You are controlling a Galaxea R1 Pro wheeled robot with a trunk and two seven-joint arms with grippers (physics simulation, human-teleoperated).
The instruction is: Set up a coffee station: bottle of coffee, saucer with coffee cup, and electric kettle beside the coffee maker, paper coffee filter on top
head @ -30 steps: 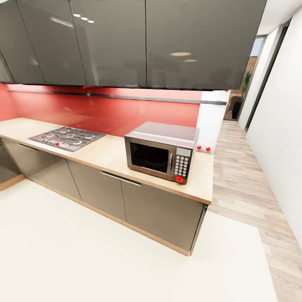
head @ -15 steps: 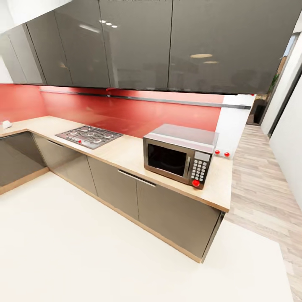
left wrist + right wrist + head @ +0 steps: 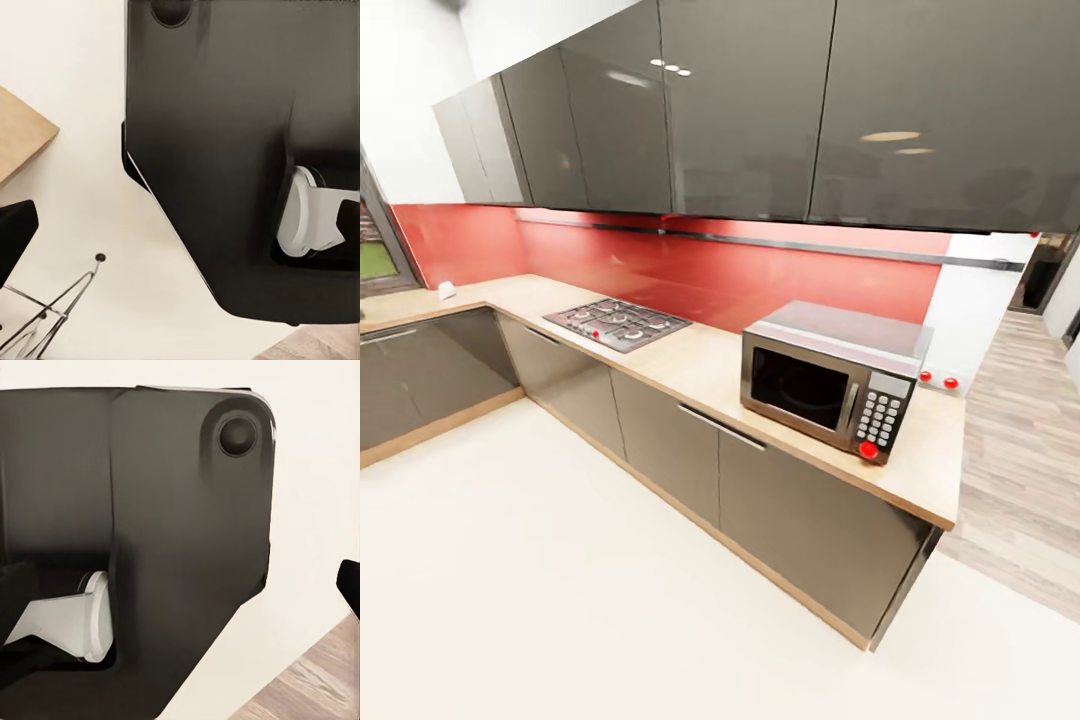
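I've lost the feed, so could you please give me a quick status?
In transit, pincers unseen. Countertop carries microwave and gas hob; small white item visible at its far left corner. Floor ahead open.

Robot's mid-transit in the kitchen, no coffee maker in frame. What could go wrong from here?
1. The countertop ends in a corner by the wood floor; if the base swings wide it might clip that corner or the cabinets.
2. The microwave sits close to the counter's front edge, so an arm passing near could knock it.
3. The wrist views look at the robot's own dark body, so the fingers' state can't be checked before any reach.
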